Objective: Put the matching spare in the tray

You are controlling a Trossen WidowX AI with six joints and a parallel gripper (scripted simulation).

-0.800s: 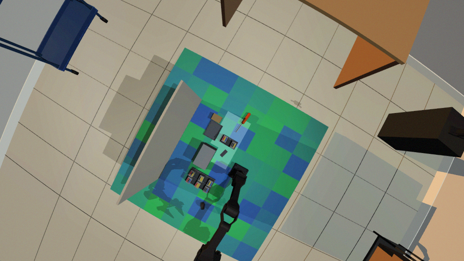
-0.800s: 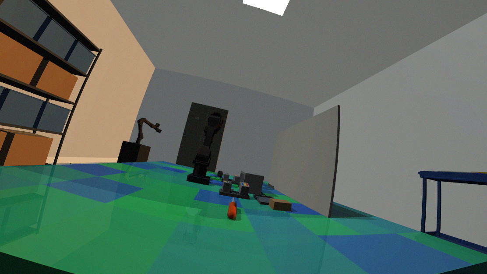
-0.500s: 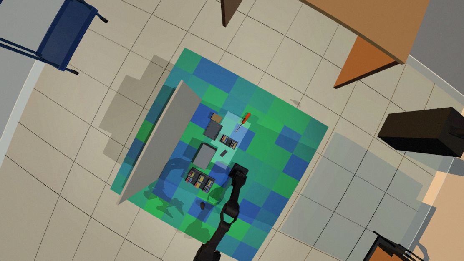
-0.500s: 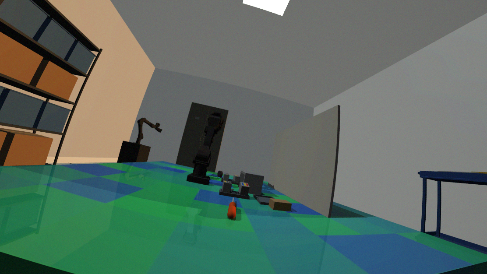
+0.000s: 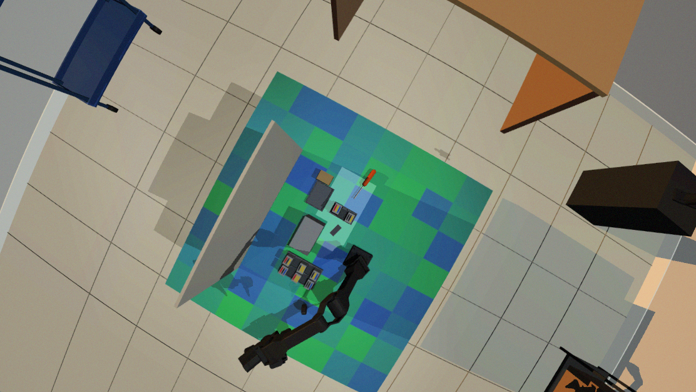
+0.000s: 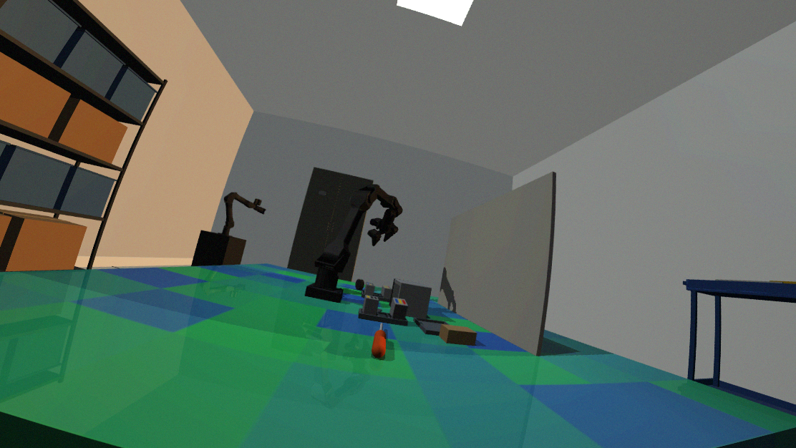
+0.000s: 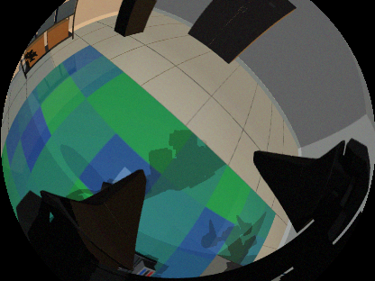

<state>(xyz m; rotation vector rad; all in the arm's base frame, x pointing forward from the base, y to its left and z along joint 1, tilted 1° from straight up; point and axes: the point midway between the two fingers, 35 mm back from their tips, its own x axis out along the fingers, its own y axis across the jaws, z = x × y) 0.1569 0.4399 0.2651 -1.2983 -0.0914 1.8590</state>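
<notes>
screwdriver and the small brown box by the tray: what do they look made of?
Screwdriver: glossy orange handle, probably plastic; thin pale shaft, likely metal. Brown box: flat matte tan faces with no print, looks like cardboard, though wood can't be ruled out.

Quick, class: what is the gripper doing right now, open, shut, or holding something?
Gripper: open, fingers spread wide, holding nothing.

The table top (image 6: 167, 356) has a glossy, reflective green-and-blue finish. The upright panel (image 6: 501, 261) appears matt grey. The screwdriver (image 6: 379, 343) handle looks like smooth orange plastic. The arm (image 6: 356, 222) is matt black.
</notes>
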